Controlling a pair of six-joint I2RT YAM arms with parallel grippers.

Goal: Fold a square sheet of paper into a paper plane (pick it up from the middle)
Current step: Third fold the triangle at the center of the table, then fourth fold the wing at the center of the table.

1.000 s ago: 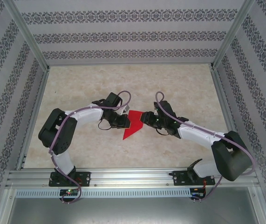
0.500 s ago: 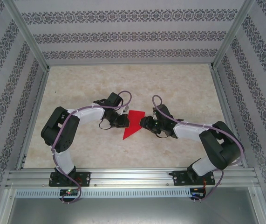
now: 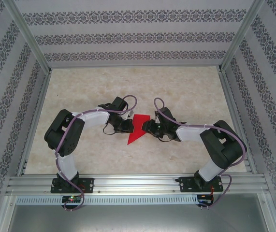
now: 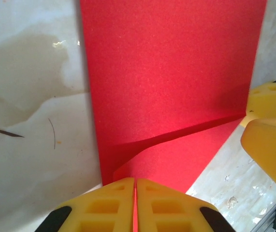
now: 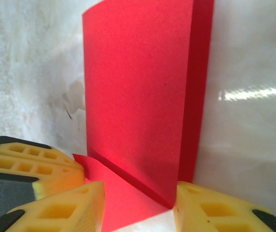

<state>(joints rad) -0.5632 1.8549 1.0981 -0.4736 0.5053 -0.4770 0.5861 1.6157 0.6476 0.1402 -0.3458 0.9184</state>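
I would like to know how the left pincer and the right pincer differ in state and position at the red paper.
The left pincer is shut, pads pressed together on the red paper; the right pincer stands open, pads apart astride a corner. The left pincer meets the paper from its left, the right pincer from its right. Both have yellow pads and sit low, facing each other.

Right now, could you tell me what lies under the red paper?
The marbled table shows around the red paper; the surface directly beneath it is covered.
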